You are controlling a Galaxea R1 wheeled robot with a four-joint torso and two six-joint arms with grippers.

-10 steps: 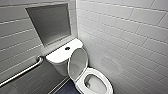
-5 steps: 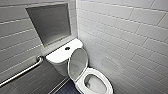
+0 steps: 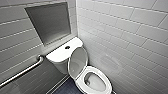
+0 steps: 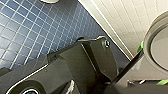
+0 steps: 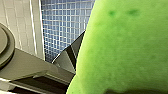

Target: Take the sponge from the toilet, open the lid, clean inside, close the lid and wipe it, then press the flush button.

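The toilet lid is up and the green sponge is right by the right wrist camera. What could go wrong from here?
1. The glossy white oval lid stands raised beside the boxy white tank; a bump from an arm might swing it down onto the white ceramic toilet.
2. The thick bright green sponge sits very close to the right wrist camera, so judging the approach into the toilet may be hard.
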